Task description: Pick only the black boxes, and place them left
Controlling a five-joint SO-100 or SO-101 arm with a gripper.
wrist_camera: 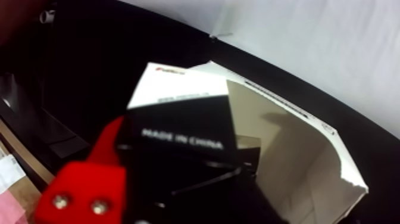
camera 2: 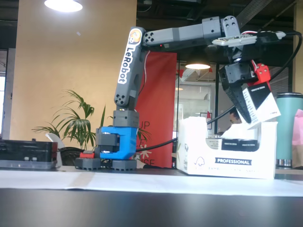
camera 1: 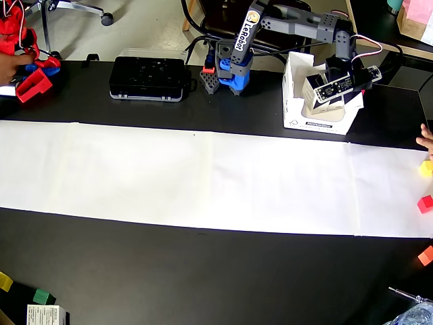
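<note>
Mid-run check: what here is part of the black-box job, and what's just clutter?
Job:
- gripper, shut on black box, held tilted over the white bin
- more black boxes inside the bin

Clutter:
- yellow cube, red cube, orange cube at the overhead view's right edge
- green cube
- black case

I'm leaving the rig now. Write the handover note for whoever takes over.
Gripper: shut on a black box, held tilted above the white bin.
More black boxes lie inside the bin in the fixed view.
Coloured cubes sit at the right edge of the white paper strip in the overhead view.
Done: one box gripped and raised.
Left: drop it, then move on to the next box.
</note>
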